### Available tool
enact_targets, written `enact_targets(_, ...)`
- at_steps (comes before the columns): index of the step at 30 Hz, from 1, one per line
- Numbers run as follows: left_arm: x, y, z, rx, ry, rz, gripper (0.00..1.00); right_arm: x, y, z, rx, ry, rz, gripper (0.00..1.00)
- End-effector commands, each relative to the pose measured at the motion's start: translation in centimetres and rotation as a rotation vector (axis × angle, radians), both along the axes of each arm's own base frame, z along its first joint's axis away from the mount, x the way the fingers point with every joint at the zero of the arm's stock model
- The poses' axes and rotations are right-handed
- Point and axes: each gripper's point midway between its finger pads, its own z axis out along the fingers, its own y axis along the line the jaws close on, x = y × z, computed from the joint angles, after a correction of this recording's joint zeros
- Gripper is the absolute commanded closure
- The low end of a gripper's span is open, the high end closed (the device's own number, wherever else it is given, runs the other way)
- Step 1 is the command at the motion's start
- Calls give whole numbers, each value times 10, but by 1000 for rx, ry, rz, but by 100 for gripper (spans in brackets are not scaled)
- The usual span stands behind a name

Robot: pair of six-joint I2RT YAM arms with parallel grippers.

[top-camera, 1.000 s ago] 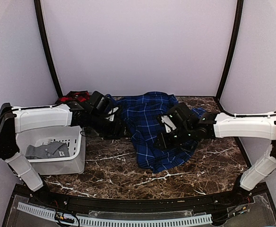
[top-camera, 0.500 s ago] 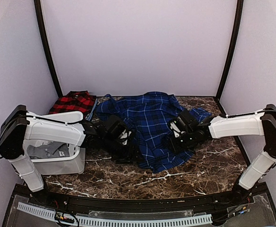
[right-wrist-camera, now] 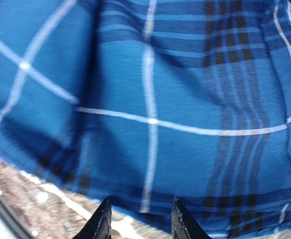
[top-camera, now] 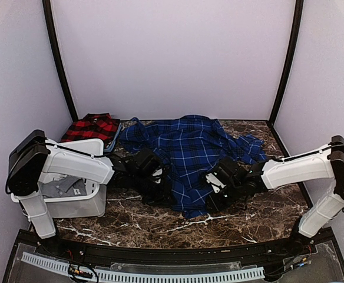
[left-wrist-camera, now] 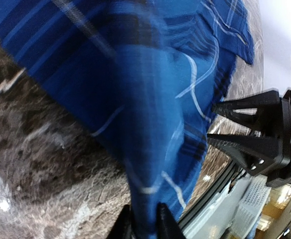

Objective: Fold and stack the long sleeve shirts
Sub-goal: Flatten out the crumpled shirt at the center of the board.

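Observation:
The dark blue plaid shirt [top-camera: 187, 147] lies crumpled across the middle of the marble table, its lower part reaching toward the front. My left gripper [top-camera: 165, 187] sits low at its left front edge. In the left wrist view that gripper [left-wrist-camera: 143, 226] is shut on a bunched fold of the blue cloth [left-wrist-camera: 150, 99]. My right gripper [top-camera: 212, 197] is at the shirt's front right edge. In the right wrist view it [right-wrist-camera: 141, 220] stands open, with the hem of the shirt [right-wrist-camera: 160, 74] just ahead of its tips. The red-and-black shirt [top-camera: 92, 127] lies at the back left.
A white laundry basket [top-camera: 92, 203] with grey cloth [top-camera: 60, 187] inside stands at the left, beside my left arm. Bare marble table [top-camera: 248, 224] runs along the front. Walls and black posts close in the back and both sides.
Both grippers have come forward and down to the shirt's front edge. The left gripper has closed on a fold of blue cloth. The shirt lies about where it did before.

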Motion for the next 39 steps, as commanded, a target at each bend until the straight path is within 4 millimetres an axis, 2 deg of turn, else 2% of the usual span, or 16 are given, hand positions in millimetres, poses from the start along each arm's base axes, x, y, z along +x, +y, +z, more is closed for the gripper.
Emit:
enact_targets(1, -7, 1, 8, -16, 13, -29, 88, 6, 15, 36, 100, -38, -39, 62)
enact_targets(2, -9, 3, 10, -13, 14, -33, 95, 11, 14, 45, 101, -57, -57, 61)
enact_targets(4, -17, 14, 8, 25, 25, -44, 100, 22, 9, 59, 89, -99, -102, 61)
enact_targets(5, -22, 25, 2, 71, 34, -50, 100, 28, 3, 64, 76, -120, -127, 60)
enact_targets(6, -24, 31, 7, 81, 28, -49, 100, 34, -3, 67, 66, -136, -152, 60)
enact_targets(7, -30, 44, -1, 129, 39, -52, 100, 37, -9, 67, 54, -144, -171, 59)
enact_targets(8, -32, 49, 4, 133, 31, -54, 100, 41, -15, 66, 42, -146, -188, 59)
enact_targets(11, -46, 73, -5, 206, 50, -67, 100, 45, -25, 58, 1, -153, -193, 57)
enact_targets(18, -62, 101, -11, 260, 73, -63, 100, 49, -25, 40, -84, -176, -161, 54)
enact_targets(24, -63, 104, -9, 267, 63, -65, 100, 44, -10, 41, -133, -206, -113, 47)
enact_targets(30, -63, 104, -8, 268, 62, -71, 100, 30, -7, 33, -206, -224, -78, 41)
enact_targets(36, -63, 105, -7, 276, 59, -80, 100, 19, -5, 27, -250, -237, -53, 41)
enact_targets(39, -62, 103, -6, 273, 60, -82, 100, 18, -10, 20, -288, -238, -63, 46)
